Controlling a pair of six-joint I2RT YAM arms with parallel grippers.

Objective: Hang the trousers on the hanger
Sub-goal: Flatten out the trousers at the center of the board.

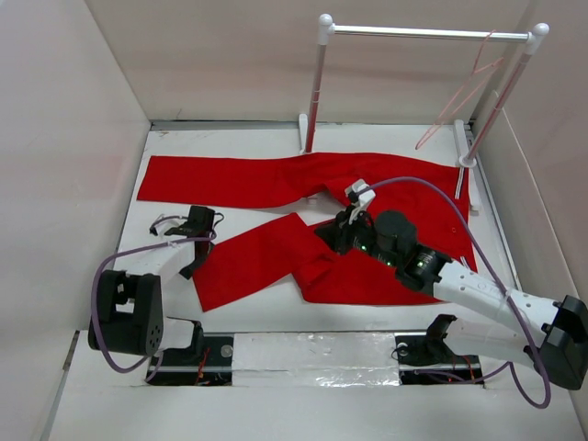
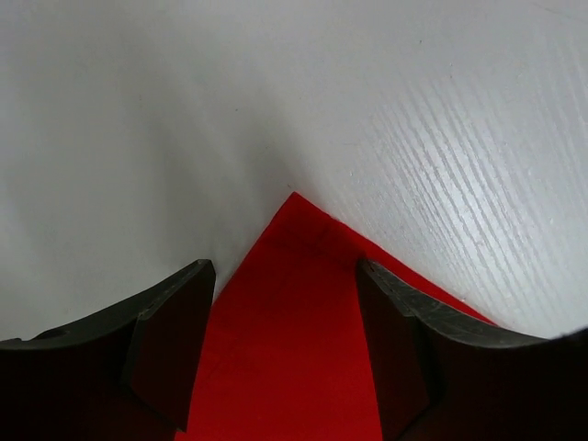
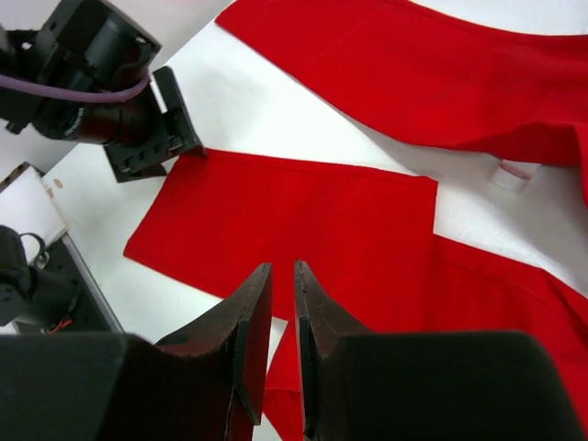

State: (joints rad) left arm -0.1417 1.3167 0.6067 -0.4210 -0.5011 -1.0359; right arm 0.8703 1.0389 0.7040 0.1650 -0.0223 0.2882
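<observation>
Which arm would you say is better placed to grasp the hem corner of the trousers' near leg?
Left. The left gripper, fingers open, straddles that corner of the trousers on the table. The right gripper hovers over the trousers' middle, fingers almost closed.

There is one pair of red trousers (image 1: 367,179), one pink hanger (image 1: 450,96) and one rack (image 1: 423,33). One desk (image 1: 276,317) carries two hands: the left hand (image 1: 200,223) and the right hand (image 1: 333,234).
</observation>
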